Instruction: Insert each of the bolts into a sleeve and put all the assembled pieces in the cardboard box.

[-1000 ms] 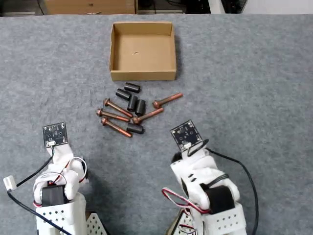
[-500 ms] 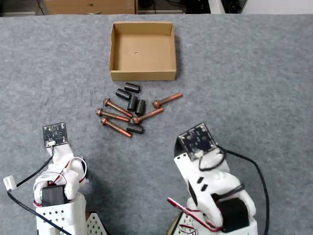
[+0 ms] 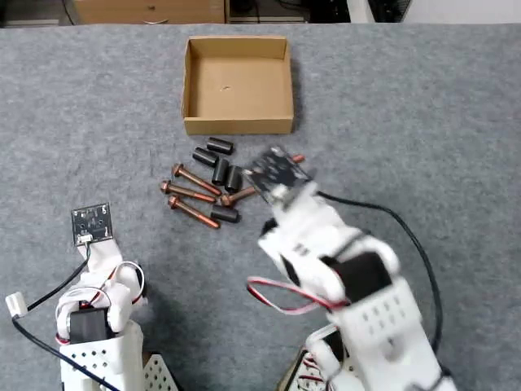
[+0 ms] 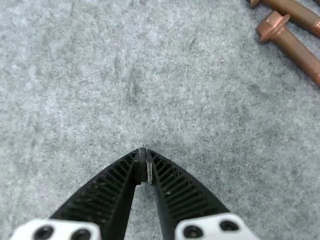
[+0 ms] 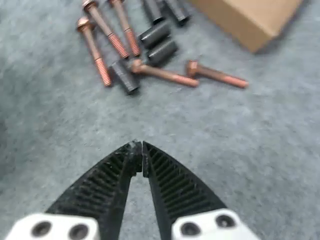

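Right gripper (image 5: 139, 150), jaws together as on the left gripper (image 4: 143, 160), has swung forward toward the loose bolts (image 3: 197, 181) and sleeves (image 3: 220, 170) lying just before the empty cardboard box (image 3: 238, 125); first pickup likely, none assembled.

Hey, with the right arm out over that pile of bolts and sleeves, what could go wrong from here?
1. The right gripper is shut. Lowered like this, it would likely shove parts rather than grasp one.
2. The bolts and sleeves lie crowded, some touching, so a grasp may catch two or knock neighbours away.
3. Both are round and could roll across the grey mat if nudged.
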Robot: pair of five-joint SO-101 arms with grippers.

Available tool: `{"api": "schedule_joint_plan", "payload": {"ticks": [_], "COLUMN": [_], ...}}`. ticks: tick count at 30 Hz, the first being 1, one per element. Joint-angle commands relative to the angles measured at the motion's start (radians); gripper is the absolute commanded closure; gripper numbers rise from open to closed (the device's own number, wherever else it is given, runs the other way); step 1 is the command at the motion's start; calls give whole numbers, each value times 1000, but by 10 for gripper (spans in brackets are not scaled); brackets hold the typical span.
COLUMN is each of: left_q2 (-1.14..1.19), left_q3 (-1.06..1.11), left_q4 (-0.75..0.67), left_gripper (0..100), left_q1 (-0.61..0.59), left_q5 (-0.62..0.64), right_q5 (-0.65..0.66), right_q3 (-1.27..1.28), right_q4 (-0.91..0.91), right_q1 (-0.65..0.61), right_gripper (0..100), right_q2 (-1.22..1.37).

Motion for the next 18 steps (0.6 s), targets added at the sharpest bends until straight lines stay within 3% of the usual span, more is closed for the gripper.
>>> {"api": "schedule_joint_plan", "payload": {"ticks": [1,6,11,18], "left_q2": [-4,-4,-4,-4], "left_q3": [12,12,12,12], "left_q4": [3,3,3,3], "left_gripper": [982,982,982,982], "left_q1": [-9,-9,-9,-9], "left_q5": [8,8,8,8], "right_q5": [5,29,252,279], "right_q3": [-84,-173,-326,-596], "right_q4": [-109,-230,-176,-34], "right_q1": [-59,-71,-93,-197], "right_gripper": [997,995,892,858], "right_q2": [166,406,607,855]}}
